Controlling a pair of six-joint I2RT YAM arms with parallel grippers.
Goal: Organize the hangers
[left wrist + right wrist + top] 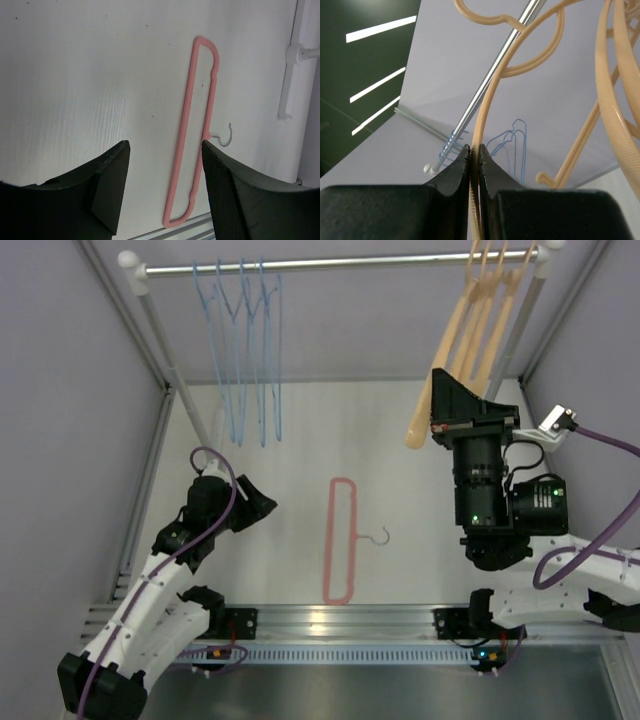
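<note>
A pink-red hanger point(340, 540) with a metal hook lies flat on the white table, also seen in the left wrist view point(182, 134). Several thin light-blue hangers point(240, 350) hang at the left of the silver rail point(340, 262). Several peach-orange hangers point(485, 310) hang at its right end. My right gripper point(437, 375) is raised under them, shut on the thin edge of one peach-orange hanger point(485, 100), which runs up between its jaws point(475, 150). My left gripper point(260, 498) hovers open and empty left of the pink-red hanger point(165, 145).
White rack posts point(165, 350) point(520, 330) slope up to the rail's ends. Grey enclosure walls close in the left, right and back. An aluminium strip point(340, 620) runs along the table's near edge, just below the pink-red hanger's lower end.
</note>
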